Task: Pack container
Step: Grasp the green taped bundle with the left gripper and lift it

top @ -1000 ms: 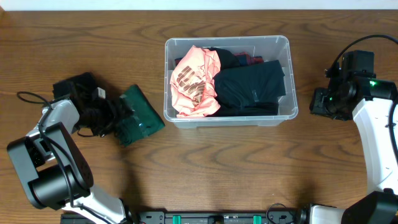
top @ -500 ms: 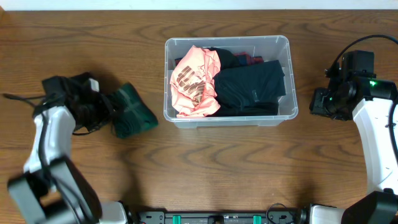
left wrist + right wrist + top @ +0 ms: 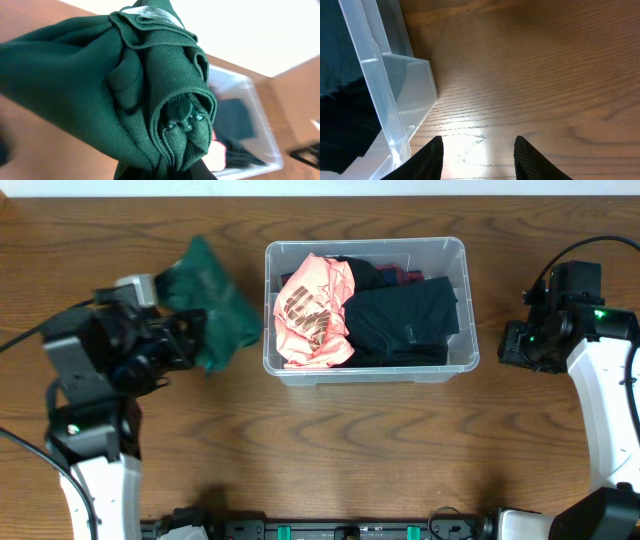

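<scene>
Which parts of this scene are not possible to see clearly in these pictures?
- Fingertips of the left tool: left wrist view, the green garment wraps over them.
- Floor of the container: overhead view, the pink garment and the black garment cover it.
- Green garment's outline: overhead view, blurred.
- Container's contents: right wrist view, cut off by the left edge.

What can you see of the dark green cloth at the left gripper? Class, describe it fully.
The dark green cloth is a soft, finely woven fabric, bunched into thick folds with layered edges. The left gripper is shut on it, and the folds wrap round the fingers. It appears to be held above the table, just left of the container, and does not seem to touch it in the overhead view. A pale, see-through sticker strip shows near the top.
</scene>
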You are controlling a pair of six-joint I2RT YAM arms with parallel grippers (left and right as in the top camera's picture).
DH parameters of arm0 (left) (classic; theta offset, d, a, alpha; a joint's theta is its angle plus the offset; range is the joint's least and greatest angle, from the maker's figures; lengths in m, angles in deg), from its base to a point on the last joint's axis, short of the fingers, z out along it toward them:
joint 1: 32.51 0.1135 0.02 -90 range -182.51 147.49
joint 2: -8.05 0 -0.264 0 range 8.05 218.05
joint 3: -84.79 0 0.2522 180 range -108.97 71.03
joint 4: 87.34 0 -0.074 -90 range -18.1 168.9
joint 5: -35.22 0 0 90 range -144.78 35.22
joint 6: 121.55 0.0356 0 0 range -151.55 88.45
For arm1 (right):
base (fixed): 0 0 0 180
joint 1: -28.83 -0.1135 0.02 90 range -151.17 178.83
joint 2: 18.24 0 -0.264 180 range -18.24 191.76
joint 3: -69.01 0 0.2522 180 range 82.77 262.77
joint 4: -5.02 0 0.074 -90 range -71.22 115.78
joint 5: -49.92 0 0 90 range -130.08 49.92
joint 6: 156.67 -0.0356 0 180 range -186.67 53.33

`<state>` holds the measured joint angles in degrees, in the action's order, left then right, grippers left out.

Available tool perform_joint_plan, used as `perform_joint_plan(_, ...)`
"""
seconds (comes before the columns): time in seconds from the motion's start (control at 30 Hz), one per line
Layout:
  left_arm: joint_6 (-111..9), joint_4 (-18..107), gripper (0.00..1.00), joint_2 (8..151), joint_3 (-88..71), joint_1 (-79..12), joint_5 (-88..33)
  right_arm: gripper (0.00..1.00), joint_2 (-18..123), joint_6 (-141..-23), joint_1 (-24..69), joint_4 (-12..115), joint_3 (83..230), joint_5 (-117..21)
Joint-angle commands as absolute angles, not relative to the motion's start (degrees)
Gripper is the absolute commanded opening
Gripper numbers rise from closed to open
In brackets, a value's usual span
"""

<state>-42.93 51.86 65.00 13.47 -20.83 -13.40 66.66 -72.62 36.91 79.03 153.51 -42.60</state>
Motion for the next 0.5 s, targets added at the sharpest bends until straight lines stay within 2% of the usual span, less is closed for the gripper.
perform_joint_plan(0.0, -47.17, 56.31, 0.06, 64.02, 12.51, -29.09, -11.52, 0.44, 66.31, -73.45, 37.43, 79.03, 153.45, -41.99)
perform_joint_plan(0.17, -49.55, 64.97, 0.06, 69.72, 11.40, -42.18, -12.46, 0.44, 66.31, -73.45, 37.43, 79.03, 153.45, -41.99)
perform_joint_plan(0.33, -52.48, 72.99, 0.06, 79.12, 10.76, -49.96, -13.46, 0.44, 66.31, -73.45, 37.43, 79.10, 153.43, -41.99)
perform_joint_plan(0.47, -55.39, 77.95, 0.06, 86.68, 10.76, -52.91, -13.44, 0.44, 66.33, -73.45, 37.43, 79.03, 153.23, -41.97)
